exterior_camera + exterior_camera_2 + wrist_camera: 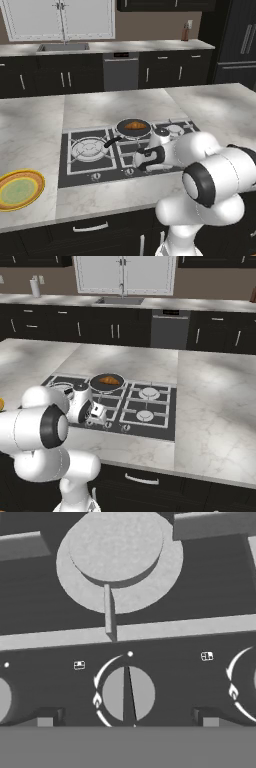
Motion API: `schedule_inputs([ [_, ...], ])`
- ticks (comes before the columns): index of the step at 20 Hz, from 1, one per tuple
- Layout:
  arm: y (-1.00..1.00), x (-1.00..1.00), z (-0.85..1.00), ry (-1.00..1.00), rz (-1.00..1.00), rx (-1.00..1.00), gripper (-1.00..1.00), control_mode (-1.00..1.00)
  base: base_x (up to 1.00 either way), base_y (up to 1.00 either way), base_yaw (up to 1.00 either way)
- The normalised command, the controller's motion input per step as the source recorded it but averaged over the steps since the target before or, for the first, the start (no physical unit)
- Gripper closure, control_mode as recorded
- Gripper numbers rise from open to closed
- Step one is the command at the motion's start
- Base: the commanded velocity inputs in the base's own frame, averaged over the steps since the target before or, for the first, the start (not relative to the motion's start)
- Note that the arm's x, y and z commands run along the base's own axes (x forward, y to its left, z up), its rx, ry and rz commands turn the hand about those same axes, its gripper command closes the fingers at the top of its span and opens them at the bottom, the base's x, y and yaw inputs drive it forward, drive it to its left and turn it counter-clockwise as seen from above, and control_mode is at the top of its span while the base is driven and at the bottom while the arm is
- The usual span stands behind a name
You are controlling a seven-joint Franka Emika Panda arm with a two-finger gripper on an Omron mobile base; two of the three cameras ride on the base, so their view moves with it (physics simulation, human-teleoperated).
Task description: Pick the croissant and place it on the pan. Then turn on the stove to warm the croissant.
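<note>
The golden-brown croissant, a small crescent with tapered ends, lies inside the round black pan, and the pan sits on a rear burner of the stove, its short black handle pointing toward the front edge. The stove is a flat black rectangle with grey grates, set into a pale, veined marble surface.

The hand hangs low over the front row of controls, fingers spread as wide as they go, nothing between them; its two dark finger tips stand either side of a round grey knob. That knob has a raised ridge running nearly upright across its face, a white arc with a small flame mark curving round its left side, and a white dot above. Beyond it is a smooth, stacked silver burner cap with a grey grate bar running across in front of it.

Far off at the surface's left edge lies a yellow-orange-rimmed plate with a green centre.
</note>
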Motion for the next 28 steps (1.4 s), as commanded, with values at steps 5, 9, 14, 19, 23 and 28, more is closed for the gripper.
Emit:
schedule_inputs([
  [5, 0.00, 0.04, -0.09, -0.02, 0.05, -0.03, -1.00, -1.00, 0.00, 0.00, 0.00],
  [9, 0.00, 0.01, -0.12, -0.01, 0.05, -0.03, -1.00, -1.00, 0.00, 0.00, 0.00],
  [14, 0.00, 0.00, -0.13, -0.01, 0.05, -0.02, -1.00, -1.00, 0.00, 0.00, 0.00],
  [19, 0.00, 0.00, -0.09, -0.02, 0.05, -0.01, -1.00, -1.00, 0.00, 0.00, 0.00],
  [23, 0.00, 0.02, -0.10, -0.01, 0.05, 0.00, -1.00, -1.00, 0.00, 0.00, 0.00],
  [28, 0.05, 0.34, -0.20, 0.01, 0.02, -0.02, 1.00, -1.00, 0.00, 0.00, 0.00],
])
